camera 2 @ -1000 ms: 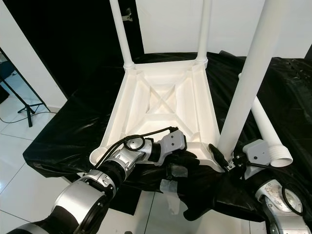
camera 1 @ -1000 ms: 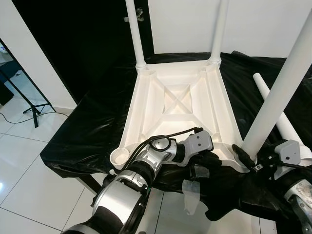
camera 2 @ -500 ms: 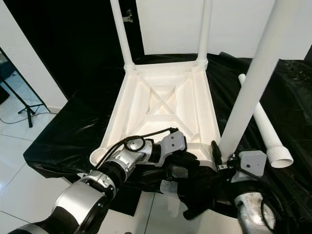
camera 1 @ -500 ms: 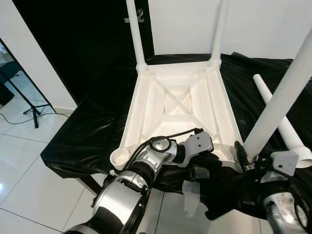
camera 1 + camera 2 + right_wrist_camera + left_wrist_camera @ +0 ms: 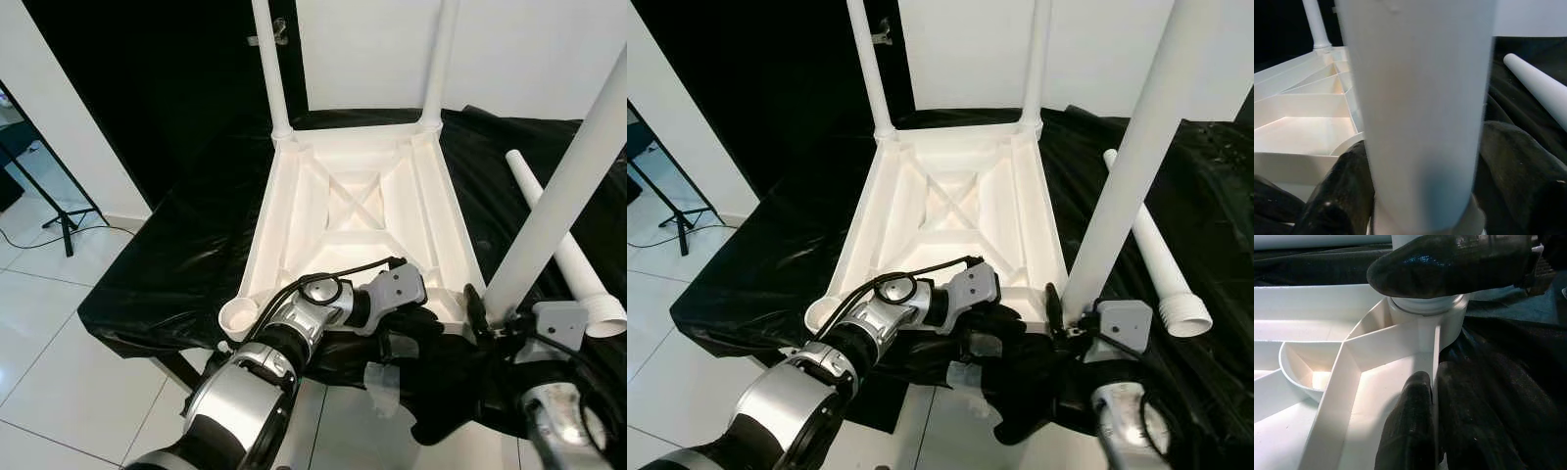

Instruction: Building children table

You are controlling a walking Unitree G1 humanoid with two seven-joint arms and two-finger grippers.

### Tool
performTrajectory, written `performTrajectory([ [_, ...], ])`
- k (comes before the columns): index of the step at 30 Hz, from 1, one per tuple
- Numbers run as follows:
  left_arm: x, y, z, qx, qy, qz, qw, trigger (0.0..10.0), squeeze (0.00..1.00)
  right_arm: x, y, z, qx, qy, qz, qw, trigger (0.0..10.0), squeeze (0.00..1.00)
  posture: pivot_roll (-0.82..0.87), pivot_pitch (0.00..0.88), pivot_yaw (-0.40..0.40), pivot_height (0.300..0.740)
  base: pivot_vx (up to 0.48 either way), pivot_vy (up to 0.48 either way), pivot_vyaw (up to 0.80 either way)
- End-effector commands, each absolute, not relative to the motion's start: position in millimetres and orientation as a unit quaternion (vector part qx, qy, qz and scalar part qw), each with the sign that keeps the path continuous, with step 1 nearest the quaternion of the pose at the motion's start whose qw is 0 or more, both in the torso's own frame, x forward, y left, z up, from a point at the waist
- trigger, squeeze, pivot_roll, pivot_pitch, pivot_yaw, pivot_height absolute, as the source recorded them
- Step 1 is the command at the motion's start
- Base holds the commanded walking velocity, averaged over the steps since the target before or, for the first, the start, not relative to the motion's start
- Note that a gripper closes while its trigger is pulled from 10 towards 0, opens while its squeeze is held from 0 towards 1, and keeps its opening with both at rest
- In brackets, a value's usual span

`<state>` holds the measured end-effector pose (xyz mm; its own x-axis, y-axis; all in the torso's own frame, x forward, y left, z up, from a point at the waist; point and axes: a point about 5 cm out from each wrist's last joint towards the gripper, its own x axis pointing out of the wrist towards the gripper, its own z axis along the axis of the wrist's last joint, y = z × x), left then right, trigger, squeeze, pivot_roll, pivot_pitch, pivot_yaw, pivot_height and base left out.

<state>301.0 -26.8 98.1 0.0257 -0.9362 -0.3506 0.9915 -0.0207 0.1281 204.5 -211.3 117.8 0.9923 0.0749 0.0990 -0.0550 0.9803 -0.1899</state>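
The white tabletop lies upside down on a black-covered bench. Two white legs stand in its far corners. A third leg rises from the near right corner socket, with my right gripper shut round its base; its fingers flank the tube. My left gripper is shut on the tabletop's near rim beside that corner, one finger inside the rim. The near left socket holds nothing. A loose leg lies on the cloth at the right.
Black cloth drapes over the bench's edges, and a scrap of clear plastic hangs at the front. A tripod stand is on the tiled floor at the left. Behind are a black backdrop and a white wall.
My right wrist has swung in closer under the near right leg, which now leans a little more to the right. The left arm has stayed where it was.
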Motion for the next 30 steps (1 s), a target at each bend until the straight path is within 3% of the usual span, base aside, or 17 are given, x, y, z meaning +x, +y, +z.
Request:
performTrajectory([
  [1,294.5,-15.1,61.0,0.171,0.154,-0.619,0.751,10.0,0.0,206.1,-211.7,116.9,-0.098,-0.044,0.067,0.992,10.0,0.31,0.0,0.0,0.068,0.74,0.0,0.0,0.0],
  [2,294.5,-15.1,61.0,0.171,0.154,-0.619,0.751,10.0,0.0,206.1,-211.7,116.9,-0.098,-0.044,0.067,0.992,10.0,0.31,0.0,0.0,0.068,0.74,0.0,0.0,0.0],
  [3,294.8,-15.1,61.2,0.171,0.154,-0.618,0.752,10.0,0.0,206.3,-214.8,119.5,-0.113,-0.045,0.087,0.989,10.0,0.0,0.0,0.0,0.067,0.74,0.0,0.0,0.0],
  [7,296.6,-14.2,62.8,0.17,0.153,-0.616,0.754,10.0,0.0,201.9,-223.9,129.4,-0.147,-0.021,0.192,0.97,10.0,0.0,0.0,0.0,0.067,0.74,0.0,0.0,0.0],
  [14,295.4,-13.8,61.3,0.17,0.154,-0.617,0.753,10.0,0.0,199.2,-229.6,130.1,-0.151,0.004,0.222,0.963,10.0,0.0,0.0,0.0,0.069,0.74,0.0,0.0,0.0],
  [15,295.2,-14.2,61.3,0.169,0.154,-0.618,0.752,10.0,0.0,198.2,-232.5,130.3,-0.146,0.014,0.239,0.96,0.0,0.0,0.0,0.0,0.069,0.74,0.0,0.0,0.0],
  [24,295.9,-13.5,61.8,0.169,0.154,-0.617,0.753,10.0,0.0,192.5,-228.4,118.0,-0.133,0.047,0.278,0.95,0.0,0.0,0.0,0.0,0.074,0.74,0.0,0.0,0.0],
  [30,296.4,-11.6,61.3,0.172,0.155,-0.617,0.752,10.0,0.0,189.8,-214.0,109.9,-0.088,0.037,0.24,0.966,0.0,0.0,0.01,0.0,0.075,0.74,0.0,0.0,0.0],
])
